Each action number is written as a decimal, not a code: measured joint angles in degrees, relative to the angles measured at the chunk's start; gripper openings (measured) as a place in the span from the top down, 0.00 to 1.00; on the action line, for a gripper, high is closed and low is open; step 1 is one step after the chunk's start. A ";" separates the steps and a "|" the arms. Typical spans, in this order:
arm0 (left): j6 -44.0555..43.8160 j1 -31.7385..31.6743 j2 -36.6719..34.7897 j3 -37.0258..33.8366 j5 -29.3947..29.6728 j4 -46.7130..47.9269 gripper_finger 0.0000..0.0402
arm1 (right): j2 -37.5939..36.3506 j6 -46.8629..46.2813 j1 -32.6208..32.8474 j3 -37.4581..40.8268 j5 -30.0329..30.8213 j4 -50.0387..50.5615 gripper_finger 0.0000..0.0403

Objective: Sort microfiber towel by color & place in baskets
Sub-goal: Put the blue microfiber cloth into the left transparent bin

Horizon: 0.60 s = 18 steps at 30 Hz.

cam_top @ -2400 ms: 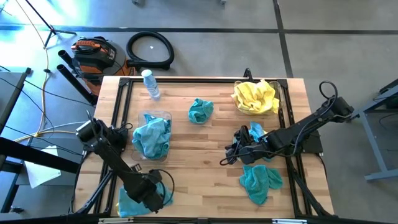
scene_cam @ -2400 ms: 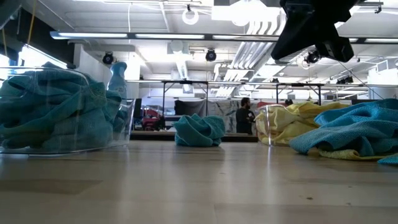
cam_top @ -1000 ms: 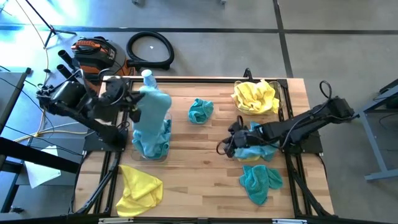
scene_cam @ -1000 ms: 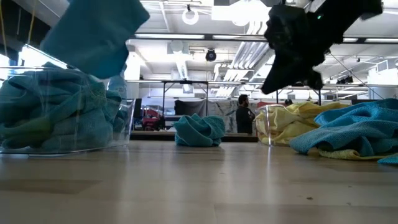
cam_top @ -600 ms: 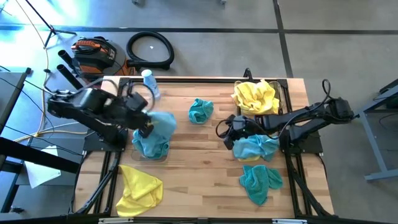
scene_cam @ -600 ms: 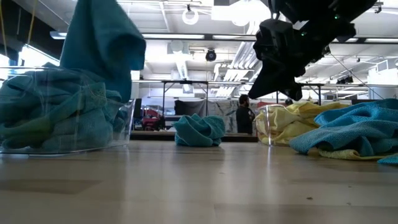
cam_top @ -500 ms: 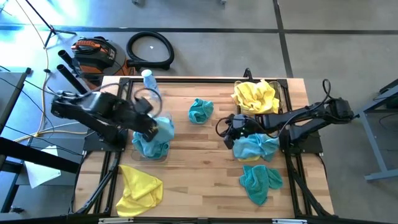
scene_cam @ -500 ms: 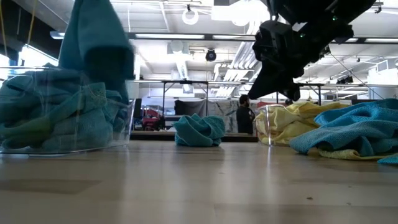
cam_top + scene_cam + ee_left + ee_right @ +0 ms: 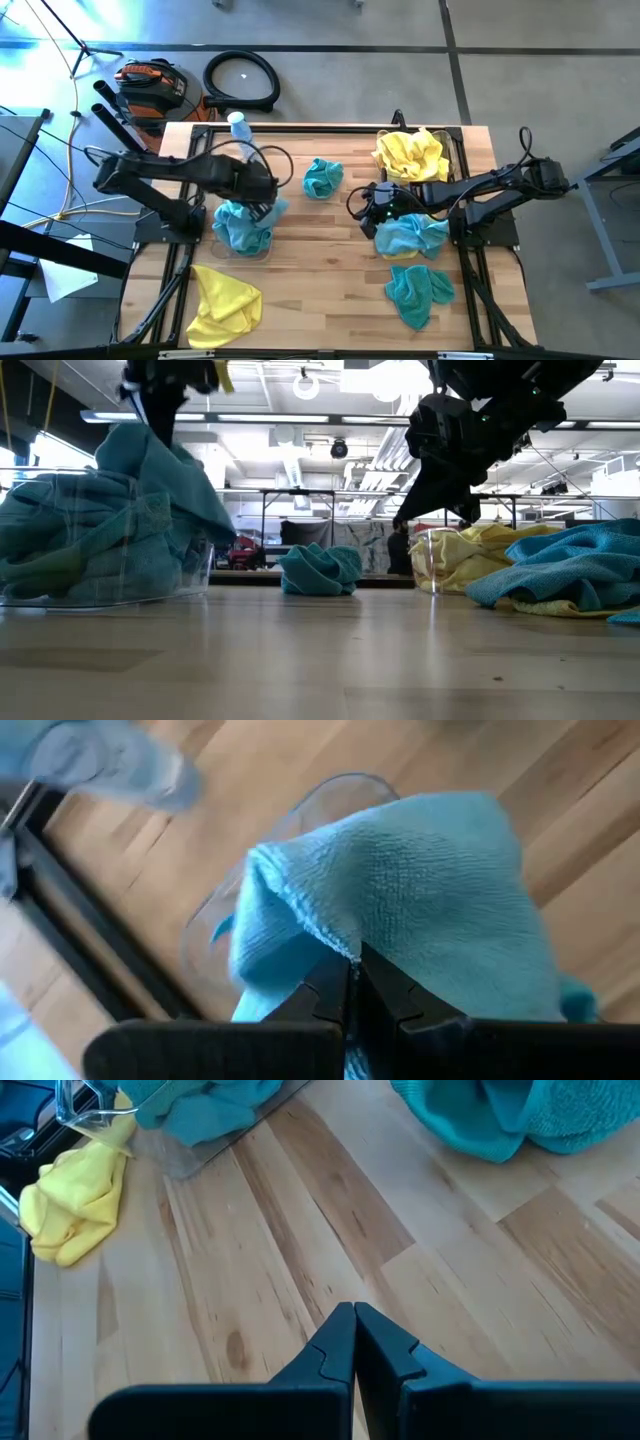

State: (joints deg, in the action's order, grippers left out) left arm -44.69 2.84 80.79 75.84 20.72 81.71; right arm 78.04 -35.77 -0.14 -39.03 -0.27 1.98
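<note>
Overhead, left end effector (image 9: 262, 197) pinches teal towel (image 9: 262, 210) over teal-filled basket (image 9: 243, 228), frame left. Right end effector (image 9: 375, 205) closed, empty, centre-right. Yellow basket (image 9: 410, 155) filled upper right. Four towels still loose on surface (image 9: 320, 270).

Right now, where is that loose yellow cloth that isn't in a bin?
In the high view, the loose yellow towel lies at the table's front-left corner, just in front of the bin of teal towels.
</note>
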 joint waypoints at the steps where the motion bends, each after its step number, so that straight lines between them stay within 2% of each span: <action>1: 1.30 -0.23 0.02 -1.77 0.28 -2.63 1.00 | 0.00 0.04 0.00 0.00 0.00 0.00 1.00; 5: 6.06 -0.29 -0.26 -8.96 -1.18 -12.90 1.00 | -0.01 0.23 0.02 0.00 0.01 0.02 1.00; 12: 10.73 -1.80 -0.19 -20.18 -6.92 -22.94 1.00 | 0.00 0.24 0.02 0.00 0.02 0.09 1.00; 18: 16.38 -1.78 -0.26 -26.77 -7.16 -33.94 1.00 | 0.00 0.86 0.02 0.00 0.02 0.11 1.00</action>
State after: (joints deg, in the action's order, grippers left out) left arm -28.31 1.06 80.53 49.07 13.56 47.77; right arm 78.04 -34.91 -0.12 -39.03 -0.25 2.09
